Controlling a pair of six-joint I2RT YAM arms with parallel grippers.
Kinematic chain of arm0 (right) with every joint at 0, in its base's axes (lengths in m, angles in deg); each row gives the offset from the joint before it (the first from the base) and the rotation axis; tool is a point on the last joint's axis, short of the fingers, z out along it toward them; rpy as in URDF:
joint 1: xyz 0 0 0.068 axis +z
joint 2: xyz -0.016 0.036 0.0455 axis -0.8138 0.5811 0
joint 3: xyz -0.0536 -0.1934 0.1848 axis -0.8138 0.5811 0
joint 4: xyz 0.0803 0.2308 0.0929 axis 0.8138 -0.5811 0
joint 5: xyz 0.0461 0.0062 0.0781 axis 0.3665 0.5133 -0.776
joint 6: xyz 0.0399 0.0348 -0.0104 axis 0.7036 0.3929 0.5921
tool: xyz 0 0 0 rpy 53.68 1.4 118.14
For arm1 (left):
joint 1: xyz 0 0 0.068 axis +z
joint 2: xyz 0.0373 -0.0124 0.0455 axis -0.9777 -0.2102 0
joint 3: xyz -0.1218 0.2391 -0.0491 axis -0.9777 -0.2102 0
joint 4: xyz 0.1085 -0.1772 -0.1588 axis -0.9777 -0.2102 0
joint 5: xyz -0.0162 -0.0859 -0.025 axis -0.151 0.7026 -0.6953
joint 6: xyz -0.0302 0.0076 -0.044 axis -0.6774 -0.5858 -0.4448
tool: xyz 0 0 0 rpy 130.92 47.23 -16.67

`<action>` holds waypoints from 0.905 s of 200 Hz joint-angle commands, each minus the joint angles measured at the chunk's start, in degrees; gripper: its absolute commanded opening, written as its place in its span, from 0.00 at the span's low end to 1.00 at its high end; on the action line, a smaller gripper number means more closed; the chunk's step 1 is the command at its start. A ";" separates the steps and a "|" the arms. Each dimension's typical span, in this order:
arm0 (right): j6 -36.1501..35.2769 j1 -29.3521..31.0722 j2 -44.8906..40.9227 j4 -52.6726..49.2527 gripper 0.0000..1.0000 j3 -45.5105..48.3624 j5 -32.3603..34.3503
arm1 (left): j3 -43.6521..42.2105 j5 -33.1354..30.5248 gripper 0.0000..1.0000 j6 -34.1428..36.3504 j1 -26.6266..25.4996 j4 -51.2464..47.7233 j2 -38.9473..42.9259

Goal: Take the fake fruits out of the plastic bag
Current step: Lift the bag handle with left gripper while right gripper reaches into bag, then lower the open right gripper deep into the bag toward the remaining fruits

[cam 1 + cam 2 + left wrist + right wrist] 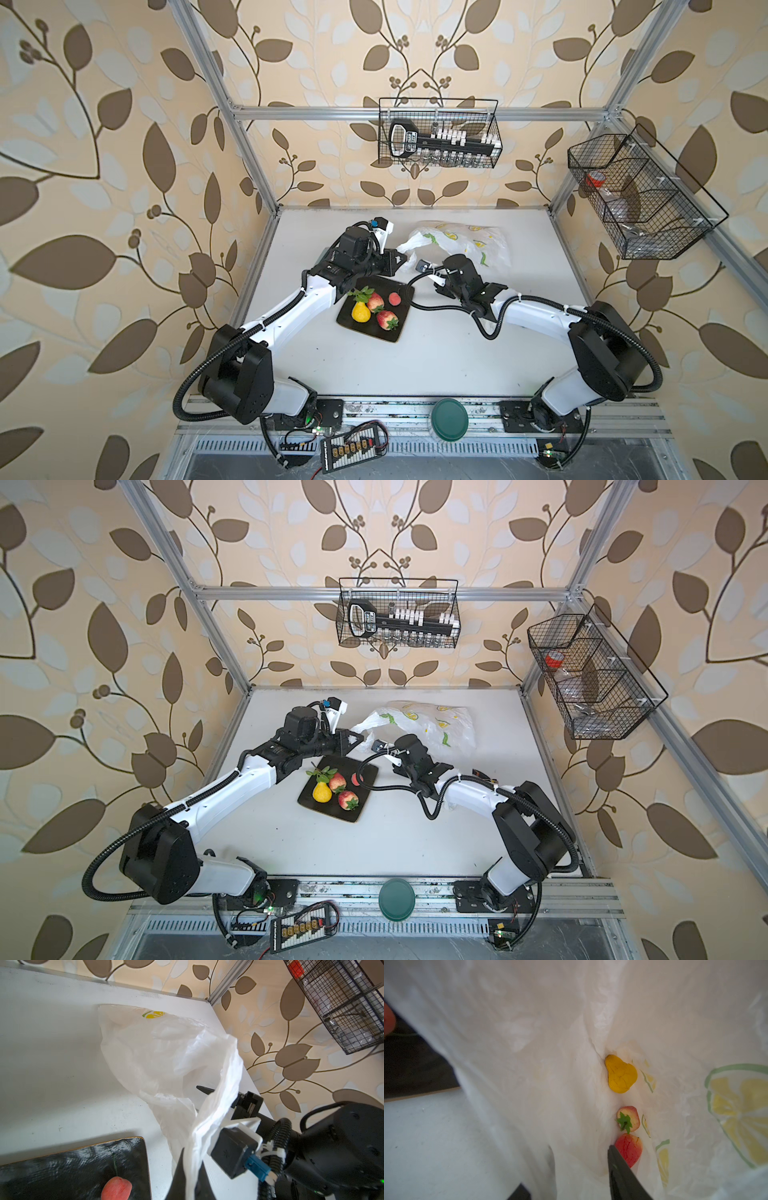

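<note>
Pinches plastic bag (166, 1053) with left fingers (176, 1180); reaches inside with spread right fingers (623, 1178), just beside red fake fruit (631, 1149).

Fake fruits (322, 791) on black plate (332, 811) near plastic bag (432, 725)

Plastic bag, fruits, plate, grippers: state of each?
plastic bag: mouth edge lifted, not yet emptied
yellow pear: loose in bag
strawberry: loose in bag
red fruit: loose, beside right finger
left gripper: shut on the bag's edge
right gripper: open, reaching into the bag
black plate: holds four fruits and a sprig
</note>
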 commanded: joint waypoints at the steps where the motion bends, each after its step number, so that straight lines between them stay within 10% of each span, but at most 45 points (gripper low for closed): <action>1: -0.56 -0.40 -3.59 -2.51 0.45 -1.34 -6.29 | 0.50 -1.32 0.00 0.70 -0.39 0.70 2.69; 61: -0.82 -0.40 -14.58 -4.54 0.42 2.50 -14.59 | -0.07 -1.47 0.00 0.09 -0.39 1.35 2.38; 181: -2.22 -4.85 9.51 3.25 0.34 -6.87 -0.40 | 0.72 -0.13 0.00 0.27 -0.92 -1.44 4.36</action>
